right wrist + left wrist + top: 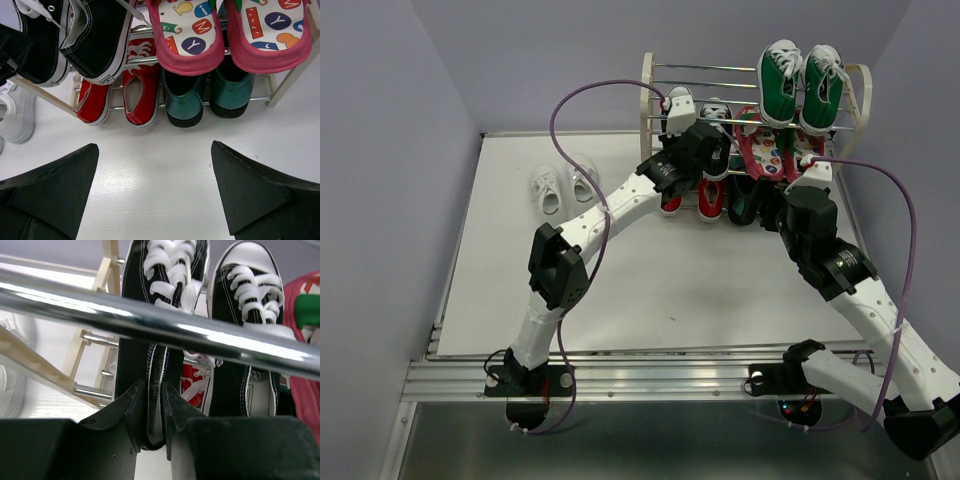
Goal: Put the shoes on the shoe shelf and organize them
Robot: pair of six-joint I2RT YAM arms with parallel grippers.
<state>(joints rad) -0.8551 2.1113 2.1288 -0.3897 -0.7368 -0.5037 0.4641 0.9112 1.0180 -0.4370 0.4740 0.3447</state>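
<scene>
The white table (650, 290) has the shoe shelf (649, 95) at its far edge. The left gripper (152, 392) has its fingers (131, 412) close around a black sneaker (131, 357) heel, but I cannot tell if they squeeze it. The right gripper (155, 146) is wide open and empty.

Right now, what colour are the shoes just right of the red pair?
They are teal shoes with black soles; the right wrist view shows them best.

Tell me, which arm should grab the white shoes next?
Probably the left. The white shoes lie left on the table, near the left gripper, whose fingers straddle the heel of a black sneaker on the shelf. The right gripper is open and empty but farther, facing the teal boots.
</scene>
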